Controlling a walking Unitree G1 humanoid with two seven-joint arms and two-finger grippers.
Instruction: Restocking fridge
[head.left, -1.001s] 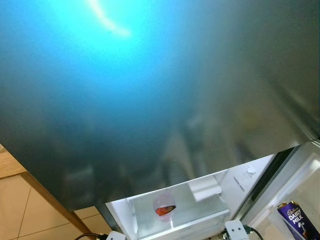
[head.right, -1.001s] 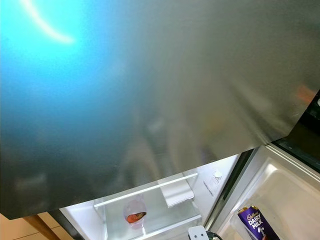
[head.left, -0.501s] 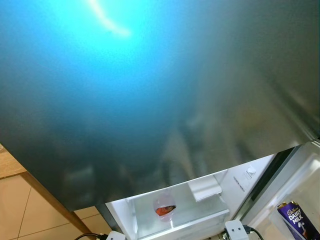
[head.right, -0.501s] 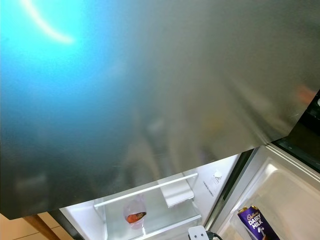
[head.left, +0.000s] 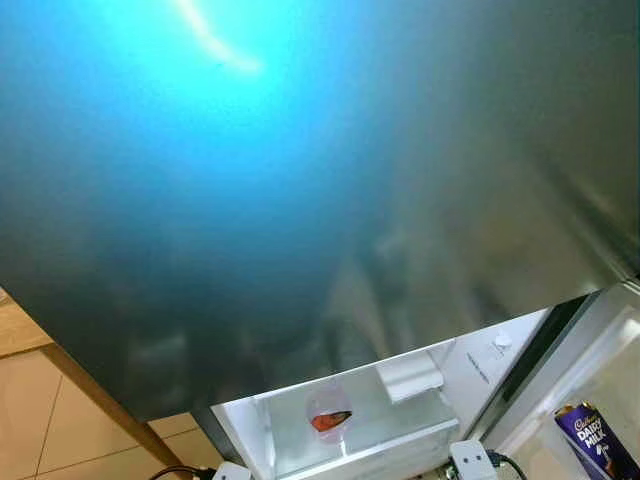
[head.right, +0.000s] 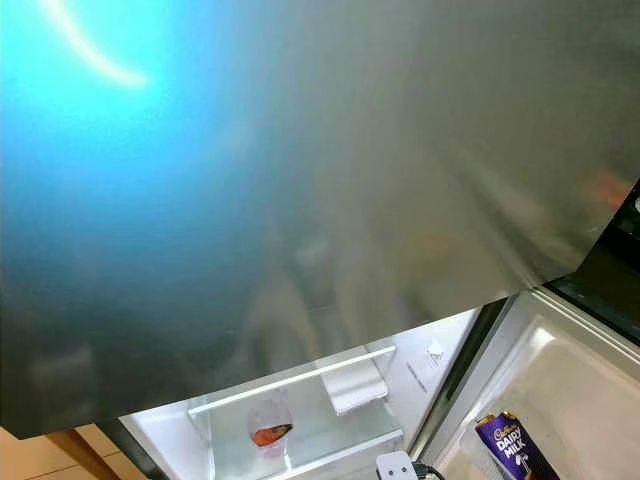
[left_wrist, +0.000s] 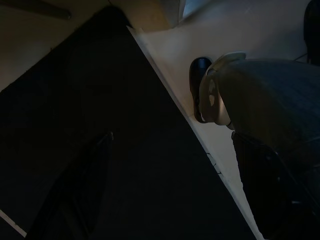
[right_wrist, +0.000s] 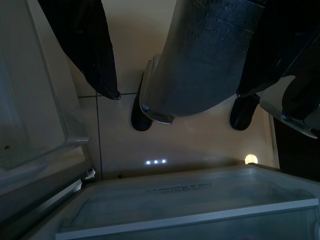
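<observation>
Fridge (head.left: 360, 440) lower door open for restocking; chocolate bar (head.right: 512, 445) in door shelf. Both my arms hang idle, fingers apart, empty.

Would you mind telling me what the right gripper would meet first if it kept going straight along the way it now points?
Most likely the tiled floor in front of the open fridge's clear shelf; the right gripper hangs pointing downward beside the robot's own legs, though depth is unclear.
</observation>
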